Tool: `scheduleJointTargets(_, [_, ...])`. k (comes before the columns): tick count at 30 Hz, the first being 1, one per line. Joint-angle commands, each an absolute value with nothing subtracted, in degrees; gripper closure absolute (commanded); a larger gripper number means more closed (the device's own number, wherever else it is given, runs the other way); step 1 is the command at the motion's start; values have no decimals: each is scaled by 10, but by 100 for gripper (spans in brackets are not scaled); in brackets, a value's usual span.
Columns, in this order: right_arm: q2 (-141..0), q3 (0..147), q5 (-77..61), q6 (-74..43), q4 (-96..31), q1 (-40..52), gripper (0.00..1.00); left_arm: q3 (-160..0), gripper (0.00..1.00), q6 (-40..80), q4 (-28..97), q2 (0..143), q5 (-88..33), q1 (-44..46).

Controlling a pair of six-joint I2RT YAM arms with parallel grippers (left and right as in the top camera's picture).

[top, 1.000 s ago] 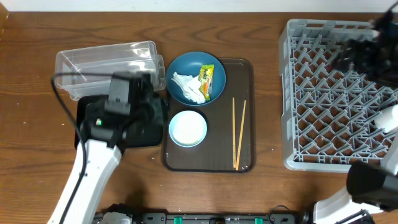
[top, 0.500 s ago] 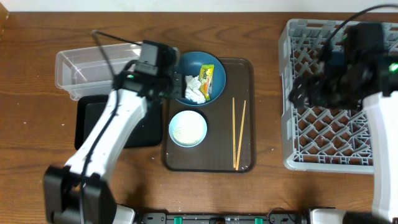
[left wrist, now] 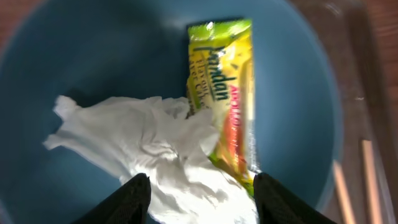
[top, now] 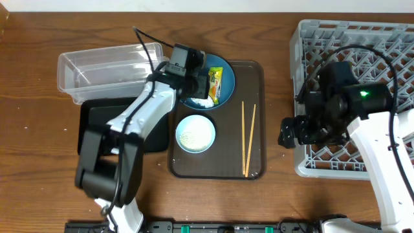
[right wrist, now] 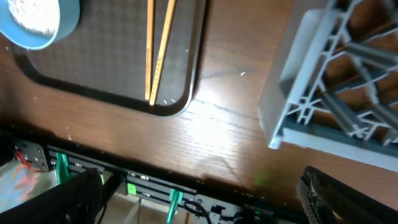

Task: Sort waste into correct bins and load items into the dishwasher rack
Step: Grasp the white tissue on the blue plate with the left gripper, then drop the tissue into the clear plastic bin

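Tissue (left wrist: 155, 155), crumpled and white, in the blue bowl-plate (left wrist: 112, 56) on the brown tray's (top: 255, 77) far left corner, touching the yellow-green wrapper (left wrist: 227, 87) alongside. Left gripper (left wrist: 202, 199) just above, fingers half open either side of the tissue, gripping nothing. Light blue bowl (top: 195, 134) of rice and two chopsticks (top: 244, 139) also on the tray. Right gripper (right wrist: 208, 199) off the tray's right edge, beside the grey rack (top: 323, 29), wide and likewise empty.

Two chopsticks (right wrist: 150, 50) lie on the brown tray (right wrist: 106, 62), left of the grey rack (right wrist: 305, 81).
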State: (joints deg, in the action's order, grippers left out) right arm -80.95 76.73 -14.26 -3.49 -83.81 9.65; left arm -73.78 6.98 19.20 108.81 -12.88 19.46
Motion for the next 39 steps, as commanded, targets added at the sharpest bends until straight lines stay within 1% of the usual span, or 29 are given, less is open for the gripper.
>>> scheduleJointTargets(1, [-804, 761, -157, -42, -836, 104, 1, -747, 44, 58, 185, 1116, -123, 196])
scheduleJointTargets(5, [-804, 761, -157, -42, -836, 105, 1, -747, 43, 58, 176, 1143, -123, 196])
scheduleJointTargets(7, [-804, 761, -157, -42, -835, 105, 1, -747, 45, 58, 174, 1152, -123, 196])
scheduleJointTargets(8, [-804, 761, -157, -42, -836, 105, 1, -747, 49, 58, 174, 1155, -123, 196])
scheduleJointTargets(9, [-804, 761, -157, -42, -836, 105, 1, -747, 55, 58, 174, 1156, -123, 196])
scheduleJointTargets(12, [-804, 761, -157, -42, -836, 105, 1, -747, 79, 58, 173, 1156, -123, 196])
scheduleJointTargets(14, [-804, 761, -157, -42, -835, 105, 1, -747, 86, 58, 173, 1156, -123, 196])
scheduleJointTargets(19, [-804, 761, -157, -42, -835, 105, 1, -747, 94, 58, 176, 1135, -123, 196])
scheduleJointTargets(26, [-804, 761, -157, -42, -835, 105, 1, -747, 94, 58, 187, 1035, -117, 190])
scheduleJointTargets(31, [-804, 761, -157, -42, -835, 105, 1, -747, 93, 58, 201, 972, -22, 167])
scheduleJointTargets(34, [-804, 761, -157, -42, -835, 105, 1, -747, 92, 58, 199, 957, 24, 143])
scheduleJointTargets(39, [-804, 761, -157, -42, -835, 105, 1, -747, 92, 58, 187, 963, 27, 89])
